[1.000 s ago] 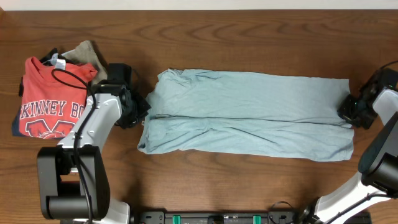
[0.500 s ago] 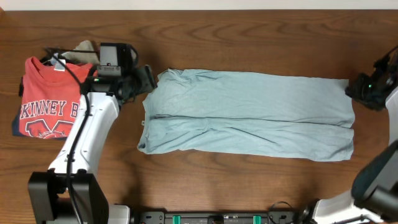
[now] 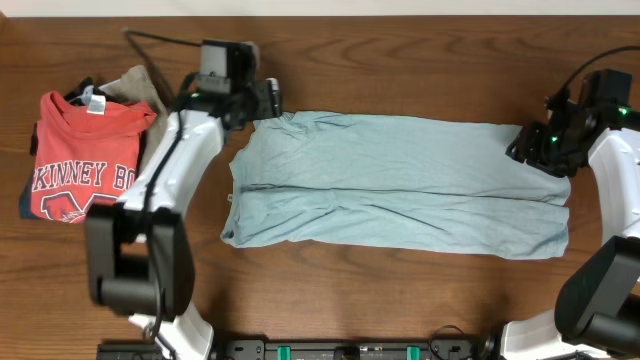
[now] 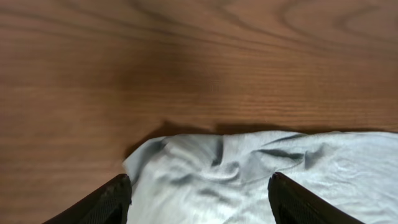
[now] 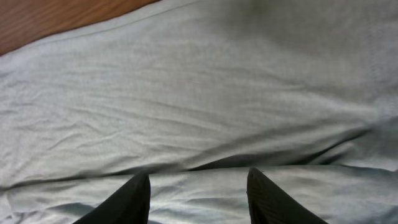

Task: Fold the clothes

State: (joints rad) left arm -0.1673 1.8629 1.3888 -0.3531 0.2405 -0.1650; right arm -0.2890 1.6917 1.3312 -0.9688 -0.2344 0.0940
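The clothes (image 3: 400,180) are one pale blue-grey garment lying flat across the table's middle, folded lengthwise with a crease along its length. My left gripper (image 3: 268,100) is open at the garment's far-left corner. In the left wrist view the two dark fingers (image 4: 109,202) straddle the wrinkled corner of the clothes (image 4: 249,180), with nothing pinched between them. My right gripper (image 3: 528,150) hovers open over the garment's right end, near the far edge. In the right wrist view its fingertips (image 5: 134,199) stand apart above the clothes (image 5: 186,93).
A red T-shirt (image 3: 85,160) with white lettering lies folded at the left. An olive-tan garment (image 3: 135,85) peeks out behind it. Bare wooden table (image 3: 400,60) runs along the far side and the front.
Both grippers have opened. The left one moved from the garment's left edge up to its far-left corner. The right one rose from the right edge and came inward over the fabric.
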